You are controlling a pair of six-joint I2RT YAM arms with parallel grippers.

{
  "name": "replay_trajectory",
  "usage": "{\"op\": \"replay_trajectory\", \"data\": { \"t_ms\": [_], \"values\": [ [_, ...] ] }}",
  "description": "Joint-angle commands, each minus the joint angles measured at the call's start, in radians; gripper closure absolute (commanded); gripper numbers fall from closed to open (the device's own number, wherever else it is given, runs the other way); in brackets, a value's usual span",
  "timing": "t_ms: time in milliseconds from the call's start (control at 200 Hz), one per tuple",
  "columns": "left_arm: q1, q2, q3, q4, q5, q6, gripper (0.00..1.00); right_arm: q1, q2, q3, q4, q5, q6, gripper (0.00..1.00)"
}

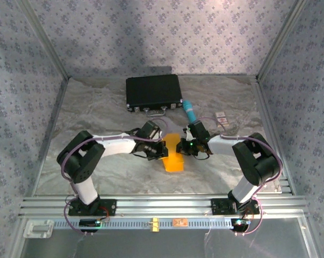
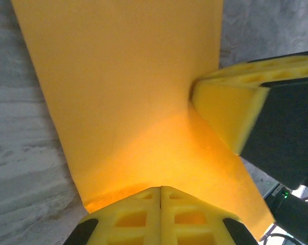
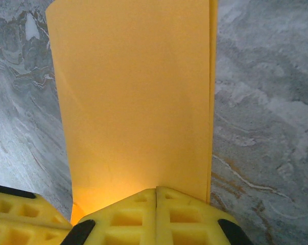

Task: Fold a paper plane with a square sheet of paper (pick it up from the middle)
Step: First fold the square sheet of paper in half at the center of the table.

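The square sheet of paper (image 1: 175, 158) is orange-yellow and folded into a long narrow strip at the middle of the table. My left gripper (image 1: 164, 150) and right gripper (image 1: 181, 146) are at the middle of its long sides, one on either side. In the left wrist view the left gripper (image 2: 160, 188) is shut, its tips on the near edge of the paper (image 2: 128, 92), and a right finger (image 2: 230, 107) touches the sheet from the right. In the right wrist view the right gripper (image 3: 157, 189) is shut on the paper's (image 3: 138, 92) edge. The left fingers (image 3: 21, 214) sit at lower left.
A black case (image 1: 153, 92) lies at the back of the grey marbled table (image 1: 97, 161). A teal tube (image 1: 189, 110) lies just right of it, and a small white card (image 1: 221, 117) farther right. Patterned walls enclose the table on three sides.
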Motion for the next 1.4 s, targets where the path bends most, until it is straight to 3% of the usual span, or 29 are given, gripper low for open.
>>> {"op": "replay_trajectory", "data": {
  "t_ms": [0,270,635,1004,1224,1394],
  "values": [
    [-0.007,0.031,-0.011,-0.008,0.0,0.001,1.0,0.001,0.008,-0.038,-0.099,0.061,-0.009,1.0],
    [-0.007,0.008,-0.095,-0.045,-0.052,0.053,1.0,0.001,0.019,-0.041,-0.089,0.055,-0.008,1.0],
    [-0.013,-0.086,-0.036,-0.021,-0.004,0.018,0.99,-0.002,0.009,-0.039,-0.097,0.062,-0.009,1.0],
    [-0.037,-0.012,-0.091,0.066,0.033,-0.014,0.99,-0.002,0.014,-0.041,-0.094,0.061,-0.009,1.0],
    [-0.038,-0.015,-0.178,0.011,-0.04,0.039,1.0,-0.001,0.019,-0.044,-0.088,0.062,-0.006,1.0],
    [-0.047,-0.037,-0.155,-0.033,-0.067,0.079,1.0,-0.001,0.022,-0.044,-0.086,0.064,-0.006,1.0]
  ]
}}
